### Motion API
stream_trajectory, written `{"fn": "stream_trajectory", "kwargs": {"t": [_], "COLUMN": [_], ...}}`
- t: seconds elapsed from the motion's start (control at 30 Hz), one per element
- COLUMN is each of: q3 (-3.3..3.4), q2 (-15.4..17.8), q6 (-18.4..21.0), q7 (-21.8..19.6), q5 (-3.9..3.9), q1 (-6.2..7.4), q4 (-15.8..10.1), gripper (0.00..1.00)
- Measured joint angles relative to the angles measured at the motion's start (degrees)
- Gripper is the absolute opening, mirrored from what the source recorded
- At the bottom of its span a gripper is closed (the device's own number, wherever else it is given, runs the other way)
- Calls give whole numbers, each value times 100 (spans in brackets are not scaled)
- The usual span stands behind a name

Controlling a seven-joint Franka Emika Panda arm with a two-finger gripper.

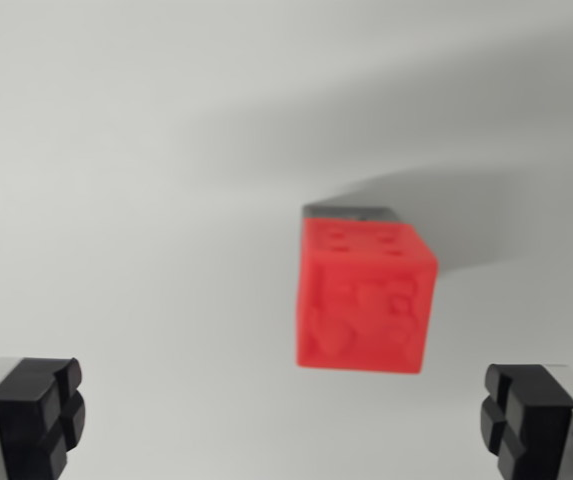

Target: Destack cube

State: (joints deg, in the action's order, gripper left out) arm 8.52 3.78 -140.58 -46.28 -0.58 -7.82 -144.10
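Red plastic cube (366, 297) with small round dimples on its top face and raised relief shapes on its front face sits a little to the wrist view's right of centre, its edges softened by blur. Directly behind its top edge a thin dark grey strip (351, 212) shows, touching the cube; whether that is a second block underneath or only shade cannot be told. The plain white desk (126, 180) under the cube is matte and smooth, without marks or seams, and it fills the whole view, so nothing of the room beyond it appears. Soft grey shadows lie across the desk above and to the wrist view's right of the cube.

The fingers (41, 415) are black, blocky rubber-like pads with a cross-shaped groove, mounted on pale grey metal; one sits at the bottom corner to the wrist view's left of the cube, the other at the bottom corner to its right. They are spread wide, well apart from the cube on both sides, gripping nothing.
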Motion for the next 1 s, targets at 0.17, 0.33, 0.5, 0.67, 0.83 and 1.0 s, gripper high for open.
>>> {"fn": "stream_trajectory", "kwargs": {"t": [0.17,0.33,0.5,0.67,0.83,1.0], "q3": [90,181,200,189,162,128], "q2": [13,10,-193,-635,-919,-1210], "q6": [-228,-441,-718,-1127,-1430,-1712], "q7": [38,83,138,229,325,426], "q5": [-18,-37,-10,117,249,391], "q1": [-92,-183,-191,-187,-187,-189], "q4": [-266,-503,-554,-573,-582,-580], "gripper": [100,100,100,100,100,100]}}
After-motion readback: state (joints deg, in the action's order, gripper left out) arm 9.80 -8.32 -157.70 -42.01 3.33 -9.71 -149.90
